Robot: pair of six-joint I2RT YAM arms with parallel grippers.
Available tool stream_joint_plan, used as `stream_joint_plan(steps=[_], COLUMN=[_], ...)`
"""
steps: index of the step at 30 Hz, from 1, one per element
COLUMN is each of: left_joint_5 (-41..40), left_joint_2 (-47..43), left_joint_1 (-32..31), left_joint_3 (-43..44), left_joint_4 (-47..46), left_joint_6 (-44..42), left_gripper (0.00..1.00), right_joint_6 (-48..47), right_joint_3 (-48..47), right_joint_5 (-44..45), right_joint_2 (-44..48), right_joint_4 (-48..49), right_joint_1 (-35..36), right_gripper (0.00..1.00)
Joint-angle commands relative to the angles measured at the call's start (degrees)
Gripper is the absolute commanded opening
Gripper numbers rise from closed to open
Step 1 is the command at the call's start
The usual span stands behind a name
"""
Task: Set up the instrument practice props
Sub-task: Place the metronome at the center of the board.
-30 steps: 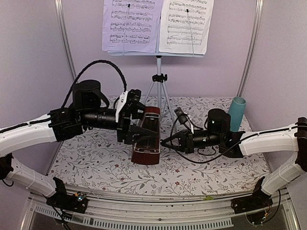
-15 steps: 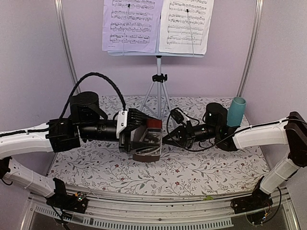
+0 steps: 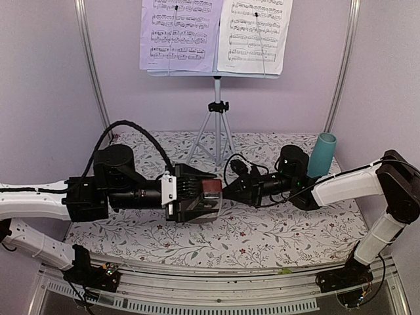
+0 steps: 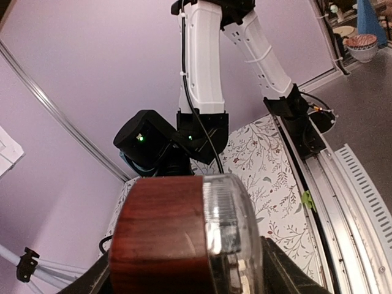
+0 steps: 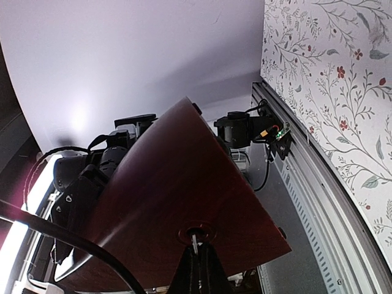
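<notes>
The left end effector [image 3: 195, 202] is gripping the metronome [image 3: 211, 188]. Its two black fingers [image 4: 286, 272] press on the two sides of the dark red-brown box, and the metronome sits right between them. In the left wrist view the metronome [image 4: 164, 236] fills the space in front of the end effector, with a clear shiny part beside the wood. The bottom of the metronome is clear of the worktop [image 3: 275, 230].

The right end effector [image 3: 227, 188] is closed, with its tips squeezed together. It is just to the right of the left end effector and points at the side of the metronome. In the right wrist view the closed tips [image 5: 197, 269] sit right at a small round hole in the metronome's [image 5: 177, 202] wooden side.

The music stand [image 3: 217, 111] stands behind both end effectors, on its silver legs. The sheet-music pages [image 3: 216, 33] rest on it, high above the end effectors. A teal cup [image 3: 323, 155] stands upright, behind the right arm.
</notes>
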State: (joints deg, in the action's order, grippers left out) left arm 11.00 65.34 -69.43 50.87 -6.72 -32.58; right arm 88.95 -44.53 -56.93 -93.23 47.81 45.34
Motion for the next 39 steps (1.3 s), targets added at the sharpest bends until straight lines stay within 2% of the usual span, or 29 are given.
stream_joint_plan(steps=[1,6,9,13,19,23,26,30,33,38,39], left_joint_5=[-2.9,-5.4,-5.5,-8.4,-18.4,-26.4,-29.7,-32.2,-33.7,-34.6,-35.1], left_joint_2=[-0.1,-0.5,0.6,3.0,9.5,16.5,21.9,28.6,31.9,35.4,35.8], left_joint_1=[-0.8,1.3,4.2,6.7,7.7,8.0,7.8,6.7,5.7,4.0,3.6], left_joint_3=[-5.7,-9.7,-11.2,-12.2,-12.4,-11.1,-10.0,-9.5,-8.6,-8.6,-8.7], left_joint_4=[-4.5,-12.5,-17.0,-21.9,-30.7,-38.1,-44.4,-54.4,-58.0,-61.8,-62.2], left_joint_6=[4.8,9.9,14.3,19.2,25.6,31.5,36.1,37.9,38.3,38.9,38.9], left_gripper=[0.0,0.0,0.0,0.0,0.0,0.0,0.0,0.0,0.0,0.01,0.03], right_joint_6=[-5.7,-20.9,-33.3,-48.0,-59.4,-65.0,-68.5,-71.3,-73.1,-74.2,-74.3], right_joint_3=[-3.8,-4.4,-4.9,-3.1,2.4,2.6,2.2,2.7,3.4,5.1,5.3], right_joint_5=[1.1,5.1,11.4,26.0,45.5,54.3,59.9,64.3,66.1,68.5,69.2], right_joint_2=[2.0,2.6,3.4,6.5,13.0,15.9,17.5,19.8,21.5,24.2,24.7], right_joint_4=[0.1,-15.5,-26.4,-36.4,-34.4,-31.7,-30.5,-28.8,-28.4,-28.3,-28.3], right_joint_1=[0.7,0.5,0.5,0.5,0.6,0.6,0.5,0.5,0.5,0.5,0.5], right_gripper=[0.08,0.36,0.47,0.56,0.61,0.62,0.67,0.7,0.73,0.84,0.9])
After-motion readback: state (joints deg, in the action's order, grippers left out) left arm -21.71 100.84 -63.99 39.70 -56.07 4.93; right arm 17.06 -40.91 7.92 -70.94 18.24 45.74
